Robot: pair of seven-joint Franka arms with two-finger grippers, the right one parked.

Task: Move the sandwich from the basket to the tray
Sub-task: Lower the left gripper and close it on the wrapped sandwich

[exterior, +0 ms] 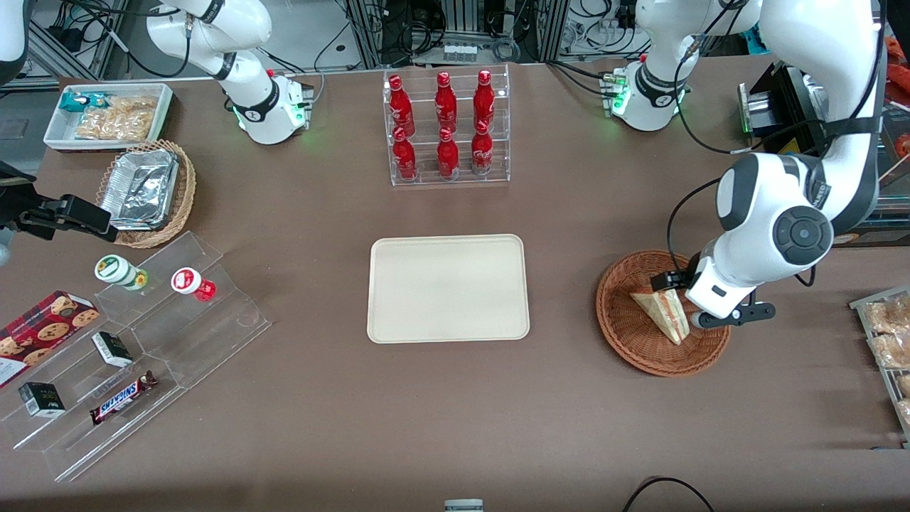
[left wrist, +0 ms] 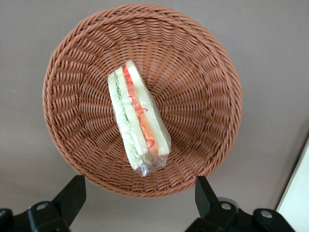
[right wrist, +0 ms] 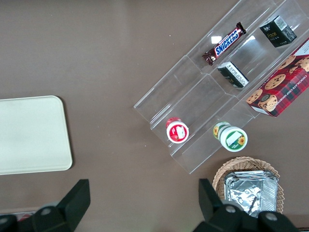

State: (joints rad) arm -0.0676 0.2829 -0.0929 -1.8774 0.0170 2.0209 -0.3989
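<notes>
The sandwich, a clear-wrapped white-bread wedge with orange-red and green filling, lies on its side in the round reddish-brown wicker basket. In the left wrist view the sandwich rests near the middle of the basket. My left gripper hangs well above the basket, over its rim and the sandwich's wrapped end. This gripper is open, with its black fingers wide apart and holding nothing. The cream-beige tray lies flat and bare at the table's middle, toward the parked arm from the basket.
A clear rack of red bottles stands farther from the front camera than the tray. Toward the parked arm's end are an acrylic step stand with snacks, a pale wicker basket with foil containers and a white bin. Bagged pastries lie at the working arm's end.
</notes>
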